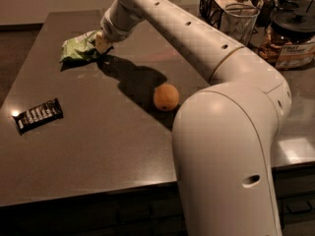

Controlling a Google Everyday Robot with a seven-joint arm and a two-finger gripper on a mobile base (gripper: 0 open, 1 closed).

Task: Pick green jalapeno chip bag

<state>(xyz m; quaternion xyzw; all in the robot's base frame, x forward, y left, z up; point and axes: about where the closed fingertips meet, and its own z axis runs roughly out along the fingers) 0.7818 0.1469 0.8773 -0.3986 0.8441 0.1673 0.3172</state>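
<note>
The bar (38, 115) and the orange (166, 97), nearer the camera and well apart from the gripper (103, 43), are best left untouched. A firm pinch on the crinkled edge of the bag (78, 48), then a straight lift, is judged best. The gripper is nearly closed. The bag is seen crumpled, its right end held in the gripper.

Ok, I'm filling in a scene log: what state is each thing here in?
green jalapeno chip bag: gripped at its right end, far left, starting to lift.
hand: down at the bag's right end, gripping it.
orange: resting free mid-table, apart from the hand.
bar wrapper: flat near the left edge, untouched.
glass cup: upright, far right.
</note>
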